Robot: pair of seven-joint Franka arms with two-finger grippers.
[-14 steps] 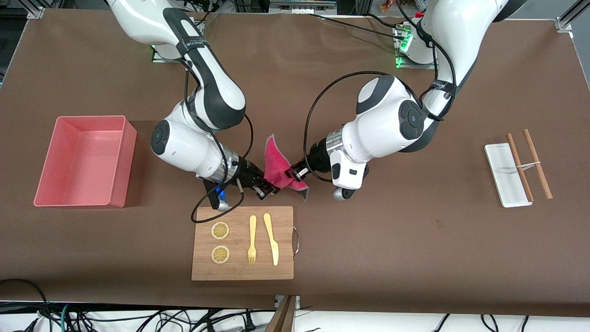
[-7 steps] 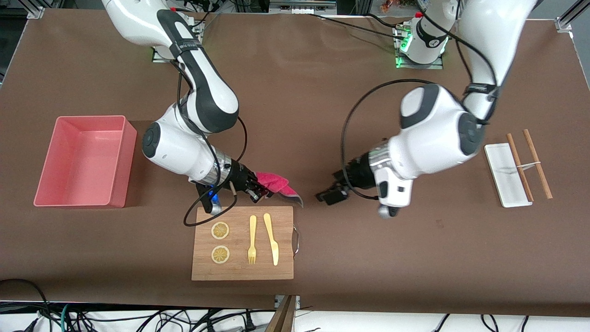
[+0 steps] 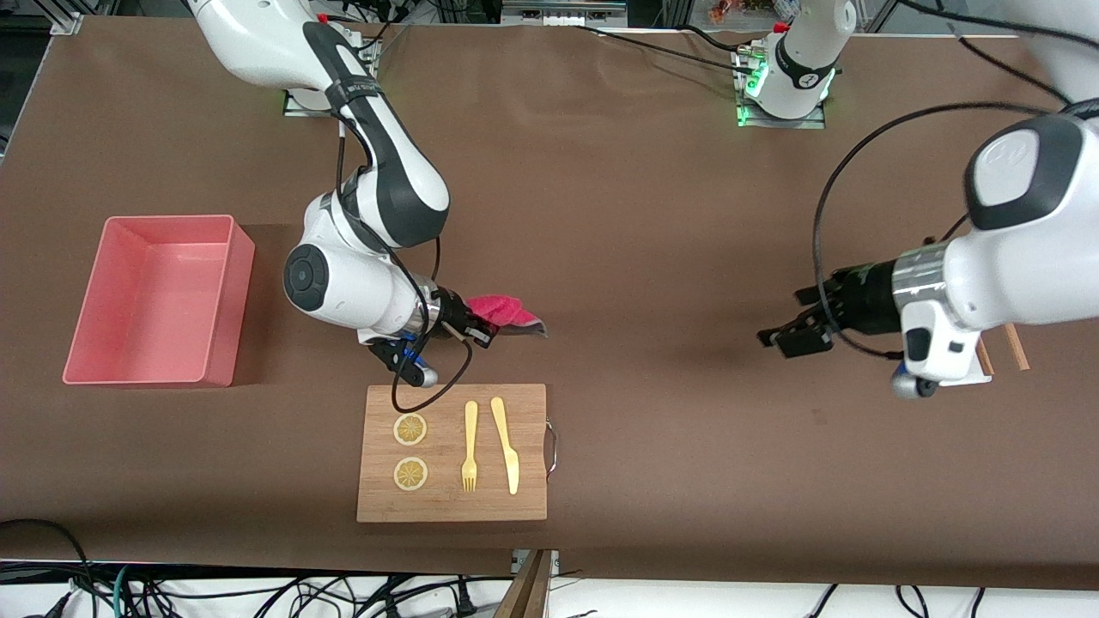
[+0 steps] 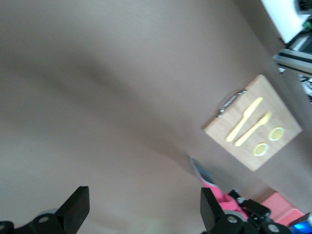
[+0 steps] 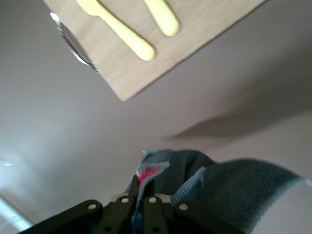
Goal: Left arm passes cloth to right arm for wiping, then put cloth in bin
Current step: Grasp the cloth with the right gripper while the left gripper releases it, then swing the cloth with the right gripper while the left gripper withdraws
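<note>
Front view, right gripper: closed on the cloth, which is held up over the bare brown table, just off the cutting board's edge that lies farther from the front camera.
Right wrist view, grip: the fingers are seen pinched together on a fold of the cloth; its grey underside is turned to the camera and a sliver of crimson shows at the pinch.
Cloth: bunched and draped from the grip, crimson-pink face up with a grey edge trailing toward the left arm's end of the table.
Left gripper: spread wide and empty, held over bare table near the left arm's end, well apart from the cloth.
Left wrist view: both fingertips are seen far apart with only tabletop between them.
Bin: set at the right arm's end of the table, well apart from the cloth; nothing is seen in it.
Cutting board: laid nearer the front camera than the right gripper; two lemon slices, a yellow fork and a yellow knife are laid on it.
</note>
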